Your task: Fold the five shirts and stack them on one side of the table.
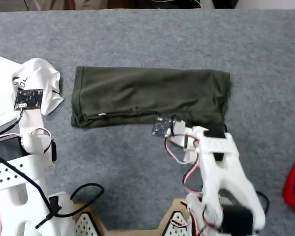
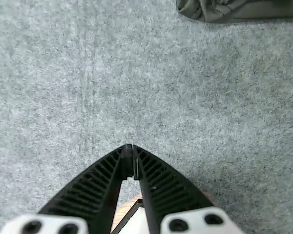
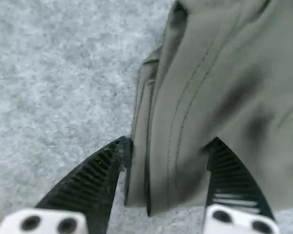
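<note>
Mid-worktop, on the grey carpeted worktop (image 1: pixel 196 39): dark olive cotton shirt (image 1: pixel 147 96), folded into a long band. Right tool (image 3: pixel 170 146) spread wide, straddling the band's near hem at its right end, likely set to pinch and fold it across. Right arm stretched forward, wrist pitched down. Left tool (image 2: pixel 132 152) closed, empty, low over bare worktop near the crumpled white shirt (image 1: pixel 39 78), probably parked clear.

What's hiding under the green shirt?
The shirt lies on the gray mat. At its edge the right pincer stands open around its folded layers. Anything else beneath is covered.
</note>
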